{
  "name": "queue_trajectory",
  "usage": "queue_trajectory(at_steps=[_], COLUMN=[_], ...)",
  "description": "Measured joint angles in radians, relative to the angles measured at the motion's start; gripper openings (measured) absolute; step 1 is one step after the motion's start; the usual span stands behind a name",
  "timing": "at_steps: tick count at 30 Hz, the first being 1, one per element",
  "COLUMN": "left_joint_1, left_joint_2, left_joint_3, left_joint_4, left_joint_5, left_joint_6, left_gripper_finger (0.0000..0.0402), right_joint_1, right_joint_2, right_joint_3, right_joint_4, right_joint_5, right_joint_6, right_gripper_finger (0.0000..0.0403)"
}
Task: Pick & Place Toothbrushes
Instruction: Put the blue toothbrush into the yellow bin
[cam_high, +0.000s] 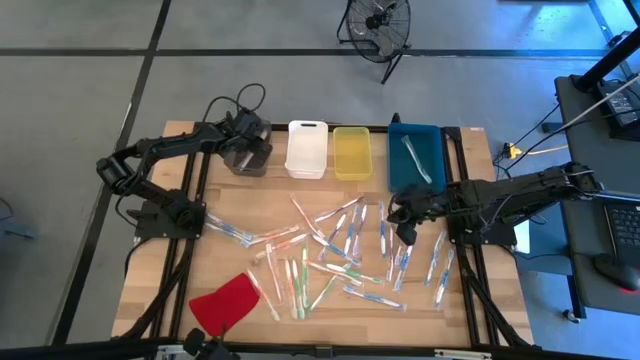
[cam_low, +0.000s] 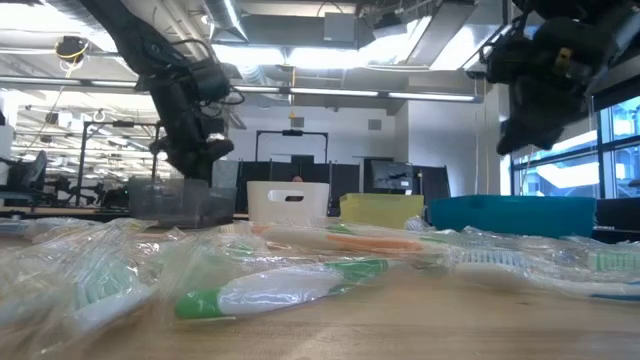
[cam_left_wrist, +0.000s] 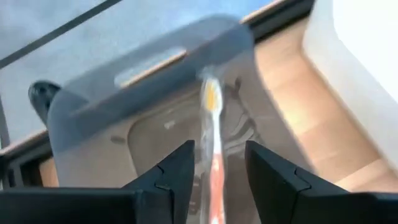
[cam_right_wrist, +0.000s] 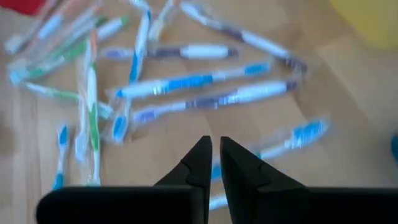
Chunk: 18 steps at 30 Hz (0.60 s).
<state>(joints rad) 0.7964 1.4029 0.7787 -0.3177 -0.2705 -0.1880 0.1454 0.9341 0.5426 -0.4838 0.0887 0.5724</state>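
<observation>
Your left claw (cam_left_wrist: 217, 180) hangs over the grey bin (cam_left_wrist: 155, 112), fingers parted, orange toothbrush (cam_left_wrist: 212, 134) loose below them; right claw (cam_right_wrist: 215, 163), nearly closed and empty, hovers above the desk's (cam_high: 160, 250) scattered toothbrushes (cam_high: 335, 255) at its nine o'clock

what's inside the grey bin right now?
An orange toothbrush lies in the grey bin, below the left gripper's open fingers. The bin floor visible around it looks bare; the gripper hides the part nearest the camera.

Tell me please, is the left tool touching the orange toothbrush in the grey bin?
Apart: the left wrist view shows gaps between the open left tool and the orange toothbrush.
</observation>
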Motion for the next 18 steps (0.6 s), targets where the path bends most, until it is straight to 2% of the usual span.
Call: queue_trajectory(at_steps=[7,18], left_joint_1=[-0.024,-0.107], left_joint_2=[0.000,-0.001], left_joint_3=[0.076,0.157], left_joint_4=[-0.003,-0.118], left_joint_5=[0.065,0.061], left_joint_6=[0.017,0.037], left_gripper_finger=[0.0130,0.0128], right_joint_1=[0.066,0.160], right_joint_2=[0.000,0.000], right_joint_3=[0.000,0.000], right_joint_4=[-0.105,-0.055], right_joint_5=[0.000,0.007], right_joint_6=[0.049,0.201], right_gripper_finger=[0.0022,0.0009])
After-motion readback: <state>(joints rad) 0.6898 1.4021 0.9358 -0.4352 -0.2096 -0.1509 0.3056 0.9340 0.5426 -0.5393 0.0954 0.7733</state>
